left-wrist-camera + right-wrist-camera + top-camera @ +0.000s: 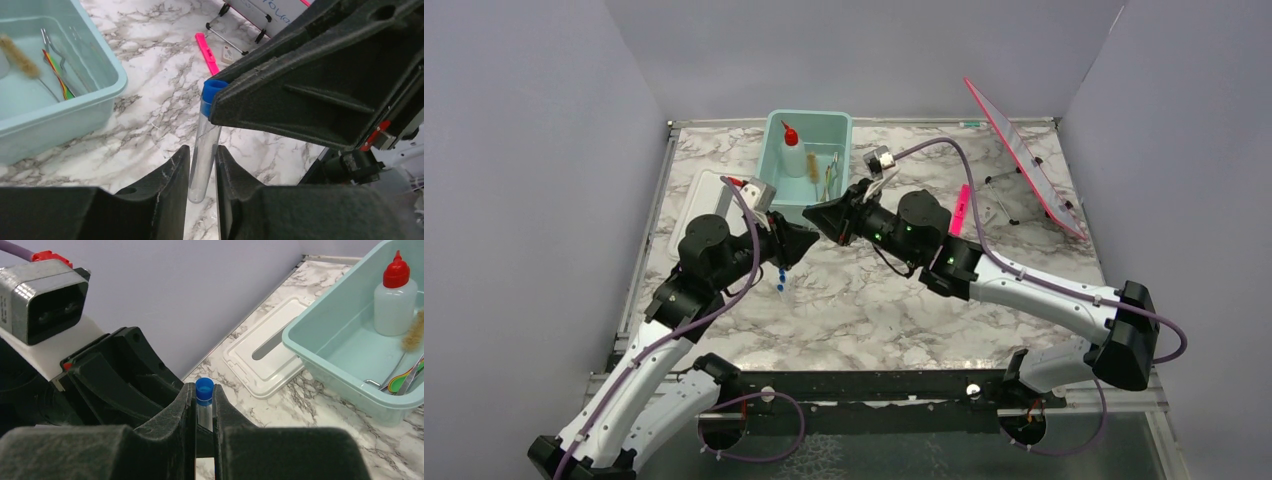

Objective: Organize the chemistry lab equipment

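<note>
The right claw (204,401) was clamped on the cap of the blue-capped vial (205,145), seemingly for a handover, while the left claw (202,170) flanked its base, grip unclear.

- Top external: high above the near edge, looking down across the whole desk (874,310).
- Left wrist: close, low, looking past left tool (202,147).
- Right wrist: equally close; shares blue-capped vial (204,390), teal tub (360,405).

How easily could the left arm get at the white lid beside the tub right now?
Probably yes, once free: the white lid lies uncovered close by its wrist, but the left hand is around the blue-capped tube.
</note>
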Robot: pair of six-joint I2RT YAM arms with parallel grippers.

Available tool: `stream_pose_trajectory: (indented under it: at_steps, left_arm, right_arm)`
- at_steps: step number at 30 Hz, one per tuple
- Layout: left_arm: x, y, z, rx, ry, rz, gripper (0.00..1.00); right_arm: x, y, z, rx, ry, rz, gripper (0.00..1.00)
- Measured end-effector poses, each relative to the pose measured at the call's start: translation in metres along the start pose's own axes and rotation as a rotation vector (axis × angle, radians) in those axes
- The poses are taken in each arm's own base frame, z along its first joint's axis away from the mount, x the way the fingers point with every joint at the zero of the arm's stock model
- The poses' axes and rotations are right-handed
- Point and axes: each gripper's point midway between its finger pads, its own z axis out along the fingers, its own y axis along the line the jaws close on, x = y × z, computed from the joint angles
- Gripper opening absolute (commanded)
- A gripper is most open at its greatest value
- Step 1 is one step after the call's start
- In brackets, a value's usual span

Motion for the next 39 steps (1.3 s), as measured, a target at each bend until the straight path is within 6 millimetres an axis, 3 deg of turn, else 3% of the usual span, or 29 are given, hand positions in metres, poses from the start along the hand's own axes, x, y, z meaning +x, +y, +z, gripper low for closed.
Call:
stream_pose_trajectory:
  at_steps: [3, 10, 13, 18, 24, 29, 39]
  left_arm:
    - [0.000, -0.002, -0.001, 0.033, -0.019, 0.084, 0.19]
    - [-0.002, -0.004, -0.005, 0.092, -0.062, 0.320, 0.19]
    - [-0.003, -0.002, -0.005, 0.092, -0.067, 0.393, 0.19]
    - [-0.006, -0.001, -0.003, 0.105, -0.079, 0.480, 0.19]
    - [-0.003, 0.002, 0.000, 0.104, -0.079, 0.521, 0.19]
    - [-0.002, 0.003, 0.001, 0.104, -0.084, 0.529, 0.19]
    - [0.002, 0.005, 0.000, 0.103, -0.083, 0.528, 0.19]
  right_arm:
    - [0.000, 0.003, -0.001, -0.005, 0.016, 0.008, 0.15]
    - [-0.008, 0.012, -0.002, -0.007, 0.064, 0.020, 0.42]
    - [-0.019, 0.018, -0.002, 0.000, 0.076, 0.026, 0.47]
    - [-0.031, 0.025, 0.005, 0.021, 0.114, 0.029, 0.49]
    - [-0.004, 0.011, 0.007, 0.091, 0.243, 0.021, 0.49]
    - [0.014, 0.001, -0.003, 0.136, 0.324, 0.016, 0.40]
    - [0.013, 0.002, -0.004, 0.138, 0.321, 0.035, 0.44]
